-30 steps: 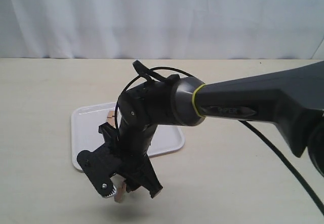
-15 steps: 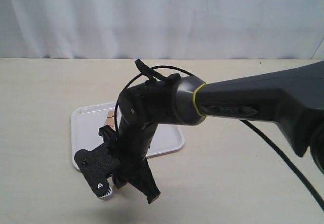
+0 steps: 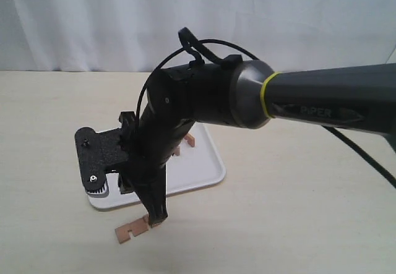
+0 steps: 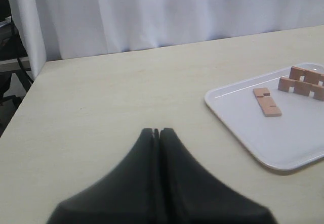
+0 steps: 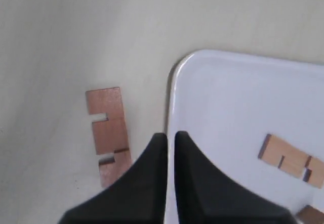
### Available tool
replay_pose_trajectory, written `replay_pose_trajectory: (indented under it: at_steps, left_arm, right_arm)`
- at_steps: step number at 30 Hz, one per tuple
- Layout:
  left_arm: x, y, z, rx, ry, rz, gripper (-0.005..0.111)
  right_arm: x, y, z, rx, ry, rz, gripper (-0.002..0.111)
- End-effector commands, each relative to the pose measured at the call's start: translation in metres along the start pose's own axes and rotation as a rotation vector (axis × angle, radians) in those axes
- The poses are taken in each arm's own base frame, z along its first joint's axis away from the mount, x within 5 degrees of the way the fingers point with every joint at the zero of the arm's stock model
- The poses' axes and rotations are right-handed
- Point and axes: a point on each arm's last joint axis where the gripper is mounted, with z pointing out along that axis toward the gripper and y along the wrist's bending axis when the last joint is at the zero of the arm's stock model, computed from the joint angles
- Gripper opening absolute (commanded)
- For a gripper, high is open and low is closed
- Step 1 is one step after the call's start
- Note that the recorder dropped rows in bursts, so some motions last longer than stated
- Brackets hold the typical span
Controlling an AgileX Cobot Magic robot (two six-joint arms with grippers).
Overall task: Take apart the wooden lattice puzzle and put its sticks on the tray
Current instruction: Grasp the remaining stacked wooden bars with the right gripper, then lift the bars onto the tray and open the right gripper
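Note:
The white tray [image 3: 201, 162] lies on the table. One notched stick [image 3: 132, 231] lies flat on the table just outside the tray's near rim, also seen in the right wrist view as a stick [image 5: 109, 128] beside the tray [image 5: 238, 107]. My right gripper [image 3: 154, 217] hangs above that rim, shut with nothing between its fingers [image 5: 170, 134]. On the tray [image 4: 283, 138] one stick [image 4: 267, 101] lies flat and two more sticks [image 4: 304, 82] stand on edge side by side. My left gripper [image 4: 158, 131] is shut and empty, away from the tray. No assembled lattice puzzle is in view.
The right arm's dark body [image 3: 204, 101] and its cable [image 3: 365, 156] cover the middle of the tray in the exterior view. A white curtain [image 3: 198, 20] closes off the far side of the beige table [image 3: 297, 224].
The right gripper has shut, risen and swung back over the tray's near rim. The stick that was at its fingertips now lies bare on the table.

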Motion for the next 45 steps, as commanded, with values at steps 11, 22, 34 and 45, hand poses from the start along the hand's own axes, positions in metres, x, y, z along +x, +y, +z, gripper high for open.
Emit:
replay_pose_trajectory:
  at_steps: [11, 22, 34, 45]
  left_arm:
    - [0.000, 0.000, 0.000, -0.001, -0.009, 0.001, 0.000]
    - [0.000, 0.000, 0.000, -0.001, -0.009, 0.001, 0.000]
    - [0.000, 0.000, 0.000, -0.001, -0.009, 0.001, 0.000]
    - [0.000, 0.000, 0.000, 0.000, -0.009, 0.000, 0.000]
  right_arm:
    - [0.024, 0.019, 0.050, -0.198, 0.154, 0.026, 0.059]
    - [0.036, 0.023, 0.072, -0.222, 0.229, 0.002, 0.052]
    - [0.036, 0.024, 0.072, -0.237, 0.226, -0.034, 0.005]
    - [0.010, 0.009, 0.011, -0.113, 0.094, 0.001, 0.005]
